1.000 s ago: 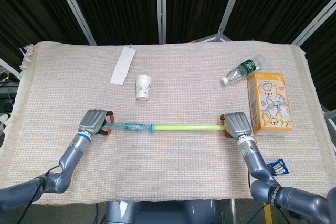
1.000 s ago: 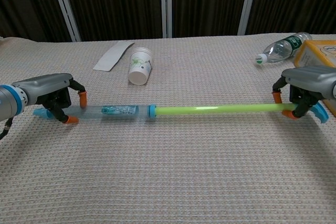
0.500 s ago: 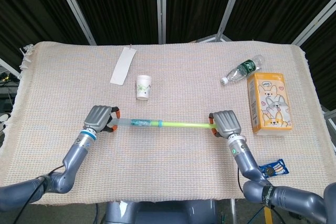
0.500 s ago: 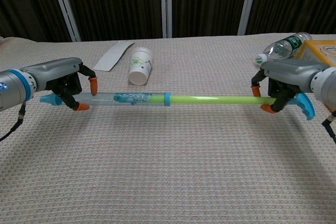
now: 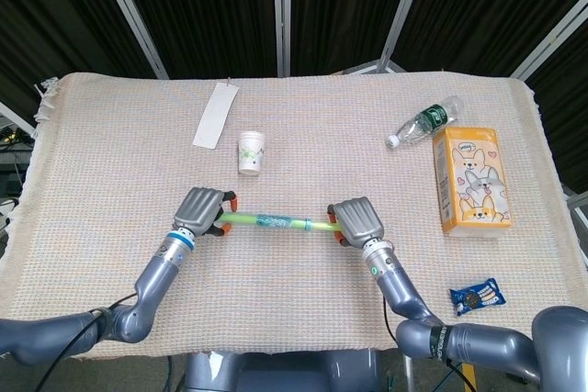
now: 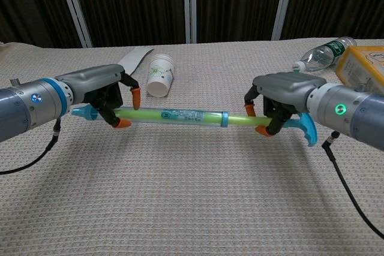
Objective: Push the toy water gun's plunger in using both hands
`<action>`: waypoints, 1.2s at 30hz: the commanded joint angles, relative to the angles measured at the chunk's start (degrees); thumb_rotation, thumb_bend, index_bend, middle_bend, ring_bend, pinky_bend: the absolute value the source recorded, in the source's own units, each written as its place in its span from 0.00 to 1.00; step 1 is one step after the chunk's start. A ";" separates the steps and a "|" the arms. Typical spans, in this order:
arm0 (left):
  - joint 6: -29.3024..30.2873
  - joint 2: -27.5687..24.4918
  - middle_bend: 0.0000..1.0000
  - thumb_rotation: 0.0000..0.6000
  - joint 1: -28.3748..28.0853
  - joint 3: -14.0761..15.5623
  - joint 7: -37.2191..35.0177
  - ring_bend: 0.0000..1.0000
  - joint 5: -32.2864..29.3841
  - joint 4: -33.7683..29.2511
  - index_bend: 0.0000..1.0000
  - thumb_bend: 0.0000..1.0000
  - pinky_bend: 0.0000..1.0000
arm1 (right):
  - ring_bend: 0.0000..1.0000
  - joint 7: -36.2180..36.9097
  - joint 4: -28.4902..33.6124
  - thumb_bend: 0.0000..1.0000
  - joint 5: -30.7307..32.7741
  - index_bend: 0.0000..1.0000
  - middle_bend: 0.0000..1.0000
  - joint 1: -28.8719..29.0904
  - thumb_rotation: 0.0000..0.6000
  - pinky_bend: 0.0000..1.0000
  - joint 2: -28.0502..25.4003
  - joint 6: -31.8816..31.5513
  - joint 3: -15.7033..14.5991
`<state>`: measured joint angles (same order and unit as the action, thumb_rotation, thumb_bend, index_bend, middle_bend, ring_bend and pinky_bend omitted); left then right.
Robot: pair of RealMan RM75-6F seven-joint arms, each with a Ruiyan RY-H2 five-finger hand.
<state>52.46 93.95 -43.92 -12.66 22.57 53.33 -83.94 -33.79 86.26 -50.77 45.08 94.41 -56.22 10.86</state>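
both hands hold the water gun (image 6: 174, 116) off the cloth near the table's (image 5: 110, 153) front middle. left hand (image 6: 105, 94) grasps its barrel end; right hand (image 6: 279, 97) grasps the plunger (image 6: 243, 120) end, only a short green length showing.

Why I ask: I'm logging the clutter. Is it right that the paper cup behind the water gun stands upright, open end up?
Not quite. The paper cup is behind the toy water gun, but the chest view shows it lying on its side on the table cloth.
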 commanded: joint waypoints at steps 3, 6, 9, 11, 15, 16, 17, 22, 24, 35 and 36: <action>0.26 0.61 0.95 1.00 -0.56 0.13 0.53 0.88 -0.82 -0.14 0.80 0.37 1.00 | 1.00 -0.92 -0.43 0.50 0.45 0.65 1.00 1.07 1.00 1.00 1.38 -0.63 0.68; 0.34 0.97 0.95 1.00 -0.84 0.16 0.51 0.88 -1.29 -0.06 0.80 0.37 1.00 | 1.00 -1.30 -0.65 0.50 0.85 0.65 1.00 1.54 1.00 1.00 1.93 -0.96 0.99; 0.46 1.18 0.95 1.00 -0.99 0.19 0.36 0.88 -1.31 0.04 0.80 0.37 1.00 | 1.00 -1.36 -0.69 0.50 1.11 0.65 1.00 1.73 1.00 1.00 2.18 -1.10 1.09; 0.57 1.30 0.95 1.00 -1.01 0.16 -0.01 0.88 -1.25 0.09 0.80 0.37 1.00 | 1.00 -1.51 -0.72 0.50 1.26 0.65 1.00 1.83 1.00 1.00 2.26 -1.15 1.02; 0.43 1.58 0.95 1.00 -1.06 0.24 -0.74 0.88 -1.18 0.42 0.74 0.37 1.00 | 1.00 -1.80 -0.69 0.49 1.69 0.62 1.00 1.99 1.00 1.00 2.27 -1.22 0.96; 0.32 1.65 0.95 1.00 -1.10 0.27 -1.01 0.88 -1.10 0.46 0.66 0.36 1.00 | 1.00 -1.90 -0.61 0.46 1.88 0.59 1.00 2.07 1.00 1.00 2.26 -1.29 1.04; 0.30 1.70 0.95 1.00 -1.11 0.32 -1.18 0.88 -0.96 0.50 0.56 0.35 1.00 | 1.00 -1.97 -0.52 0.36 1.99 0.50 1.00 2.12 1.00 1.00 2.24 -1.35 1.09; 0.13 1.13 0.92 1.00 -0.57 0.99 -2.81 0.86 0.10 0.64 0.06 0.34 1.00 | 1.00 -2.39 0.81 0.00 1.74 0.11 1.00 1.93 1.00 1.00 0.91 -2.10 0.75; 0.55 0.63 0.92 1.00 -0.07 1.28 -3.56 0.86 0.71 0.67 0.01 0.34 1.00 | 1.00 -1.76 1.18 0.00 0.44 0.04 1.00 1.44 1.00 1.00 0.09 -2.72 0.31; 7.54 -8.03 0.82 1.00 6.75 4.90 -7.50 0.78 6.87 -3.92 0.00 0.35 0.98 | 1.00 5.55 6.30 0.00 -9.86 0.00 1.00 -5.81 1.00 1.00 -10.62 -8.60 -4.54; 9.34 -9.27 0.76 1.00 7.99 5.43 -8.36 0.73 8.52 -4.79 0.00 0.34 0.92 | 1.00 7.32 6.41 0.00 -11.92 0.00 0.99 -6.99 1.00 1.00 -12.11 -9.65 -5.22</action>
<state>58.79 87.38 -38.36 -8.68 15.72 58.88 -86.72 -30.26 91.31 -58.22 40.98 86.05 -63.34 7.55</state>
